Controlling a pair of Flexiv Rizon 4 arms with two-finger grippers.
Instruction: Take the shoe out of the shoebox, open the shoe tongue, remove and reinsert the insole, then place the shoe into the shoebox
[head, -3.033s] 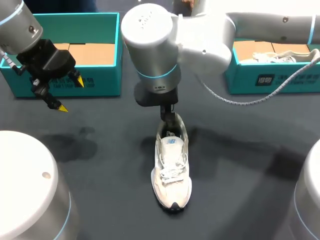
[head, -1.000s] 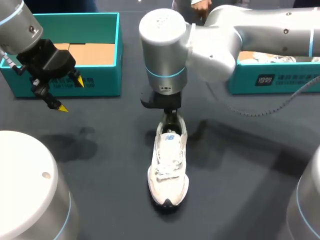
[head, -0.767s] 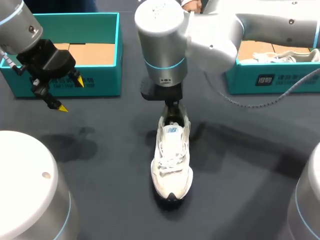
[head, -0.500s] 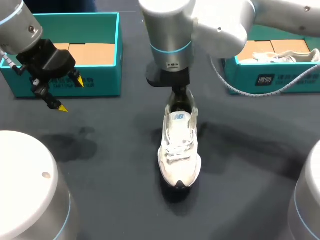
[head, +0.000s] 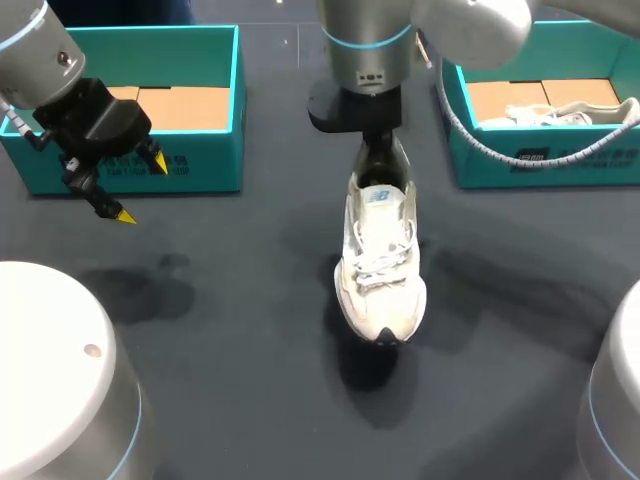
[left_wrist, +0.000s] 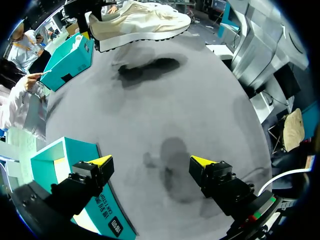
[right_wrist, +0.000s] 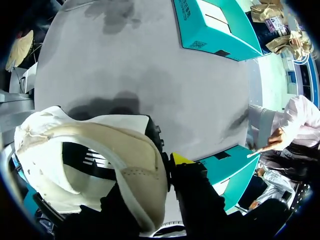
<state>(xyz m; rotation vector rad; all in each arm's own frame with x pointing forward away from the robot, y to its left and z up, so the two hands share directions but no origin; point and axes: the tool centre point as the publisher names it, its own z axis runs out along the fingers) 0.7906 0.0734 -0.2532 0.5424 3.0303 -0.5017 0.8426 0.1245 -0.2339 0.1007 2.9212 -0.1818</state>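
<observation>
Shoe (head: 380, 255) hangs off the table just beside the right shoebox (head: 540, 160), its heel pinched in the right gripper (head: 378, 158). Taking-out looks done, the insole step cannot be judged, and boxing remains. Left gripper (head: 140, 187), fingers apart and empty, hangs well away from that shoebox.

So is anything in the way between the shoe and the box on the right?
Nothing on the table stands between them. The right gripper holds the shoe by its heel, lifted. The arm's own cable hangs along the box's front wall, and something white with laces already lies inside.
</observation>
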